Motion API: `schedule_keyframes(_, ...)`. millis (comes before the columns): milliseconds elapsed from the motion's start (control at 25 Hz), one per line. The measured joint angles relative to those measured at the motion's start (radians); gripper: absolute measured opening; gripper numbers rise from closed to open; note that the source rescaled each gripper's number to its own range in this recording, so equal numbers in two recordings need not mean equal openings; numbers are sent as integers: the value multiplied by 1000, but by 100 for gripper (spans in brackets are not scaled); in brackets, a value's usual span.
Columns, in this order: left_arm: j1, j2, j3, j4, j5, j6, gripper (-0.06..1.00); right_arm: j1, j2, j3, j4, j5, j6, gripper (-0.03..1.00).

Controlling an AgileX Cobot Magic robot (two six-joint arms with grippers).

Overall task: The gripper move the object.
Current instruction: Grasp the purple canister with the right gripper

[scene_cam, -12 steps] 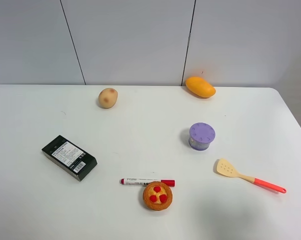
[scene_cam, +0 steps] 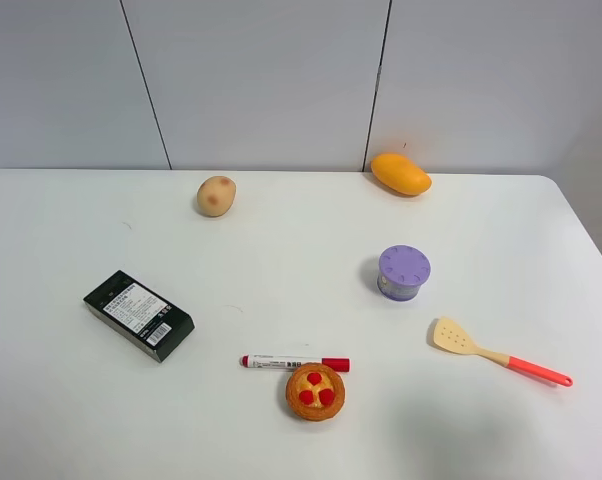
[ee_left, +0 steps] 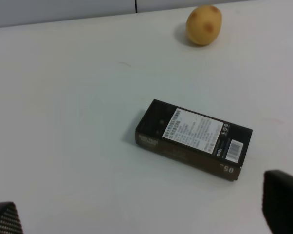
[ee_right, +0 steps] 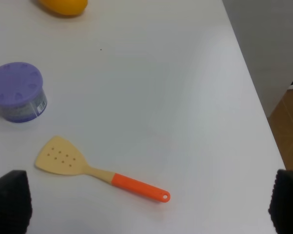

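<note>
The lavender container (scene_cam: pixel 404 271) with a dotted round lid stands upright on the white table, right of centre. It also shows in the right wrist view (ee_right: pixel 16 90). Neither arm shows in the exterior high view. My right gripper (ee_right: pixel 149 204) is open and empty, with only its black fingertips (ee_right: pixel 10 201) showing; it hovers above the table near the spatula, apart from the container. My left gripper (ee_left: pixel 141 214) is open and empty, with its fingertips (ee_left: pixel 283 200) showing above the table near the black box.
A black box (scene_cam: pixel 139 314) lies at the left. A potato (scene_cam: pixel 216 195) and a mango (scene_cam: pixel 400 173) lie at the back. A red marker (scene_cam: pixel 295 363) and a berry tart (scene_cam: pixel 315 391) lie at the front. A spatula (scene_cam: pixel 496 353) lies at the right.
</note>
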Motion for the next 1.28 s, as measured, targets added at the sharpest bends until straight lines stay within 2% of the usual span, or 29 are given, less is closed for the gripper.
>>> schedule_keyframes(160, 0, 0, 0, 0, 0, 0, 100, 0, 2, 0, -1, 0, 8, 100)
schedule_keyframes(280, 0, 0, 0, 0, 0, 0, 100, 0, 93, -5, -16, -2, 36, 100)
schedule_keyframes(440, 0, 0, 0, 0, 0, 0, 100, 0, 339, -75, 13, -99, 49, 100)
schedule_keyframes(680, 0, 0, 0, 0, 0, 0, 100, 0, 794, -249, 113, -242, -104, 100)
schedule_keyframes(920, 0, 0, 0, 0, 0, 0, 100, 5, 1238, -406, 266, -293, -268, 100)
schedule_keyframes(1040, 0, 0, 0, 0, 0, 0, 100, 71, 1412, -479, 279, -296, -315, 100)
schedule_keyframes(1280, 0, 0, 0, 0, 0, 0, 100, 225, 1650, -629, 269, -292, -327, 100)
